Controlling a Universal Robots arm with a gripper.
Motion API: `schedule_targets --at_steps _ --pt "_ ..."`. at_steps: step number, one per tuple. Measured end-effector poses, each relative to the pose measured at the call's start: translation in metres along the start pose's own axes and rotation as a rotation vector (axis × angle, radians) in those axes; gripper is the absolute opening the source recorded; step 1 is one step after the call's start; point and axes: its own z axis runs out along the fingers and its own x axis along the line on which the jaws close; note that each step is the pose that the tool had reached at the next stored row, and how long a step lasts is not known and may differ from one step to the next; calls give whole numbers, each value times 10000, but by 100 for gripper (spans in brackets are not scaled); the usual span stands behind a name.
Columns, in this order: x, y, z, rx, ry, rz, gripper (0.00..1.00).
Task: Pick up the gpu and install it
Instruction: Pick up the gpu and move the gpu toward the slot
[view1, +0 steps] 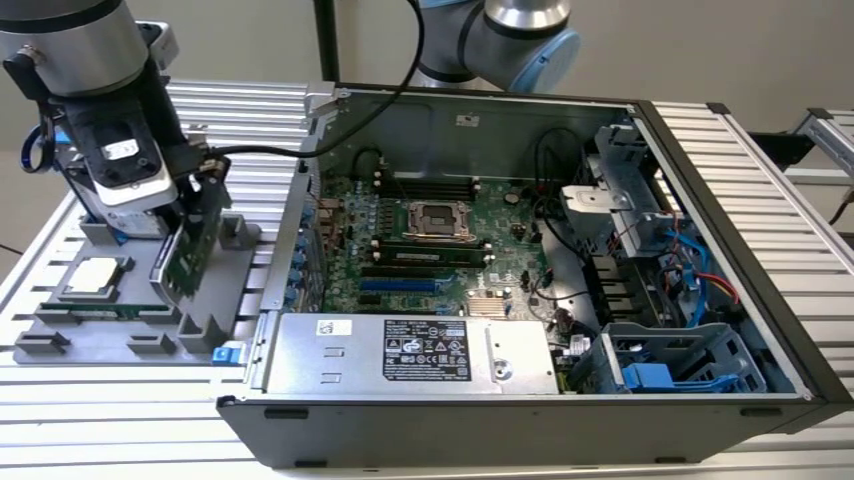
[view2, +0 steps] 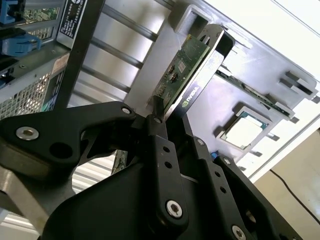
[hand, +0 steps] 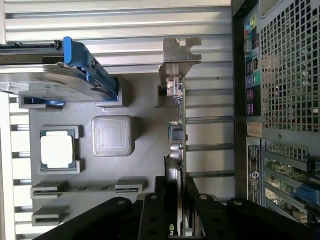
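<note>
farthest from the open computer case (view1: 467, 430), at the exterior view's left, a processor chip (view1: 91, 275) lies flat and a thin memory stick (view1: 100, 310) stands on edge in a grey holder tray (view1: 134, 345) on the slatted table (view1: 134, 420). nearer the case, at the tray's case-side end, the gpu (view1: 187, 250) stands on edge, just beside the case's outer wall and apart from it. the pincer (hand: 177, 185) is clamped across the card's thickness, one finger on each face, at the part away from the silver bracket (hand: 181, 55). whether the card's lower edge is clear of the tray's posts, i cannot tell. inside the case the motherboard (view1: 414, 240) lies flat with no card standing in it, so the install is not yet done. the gpu looks light and stiff but fragile, with bare components on its green face and a thin contact edge. i judge the sound hold to be across board and cooler, as here, with a modest squeeze, since the smooth faces could slip or twist.
</note>
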Motion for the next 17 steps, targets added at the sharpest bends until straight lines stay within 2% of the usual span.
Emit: schedule_targets --at_steps 17 --pt "-2 6 -111 0 0 0 0"
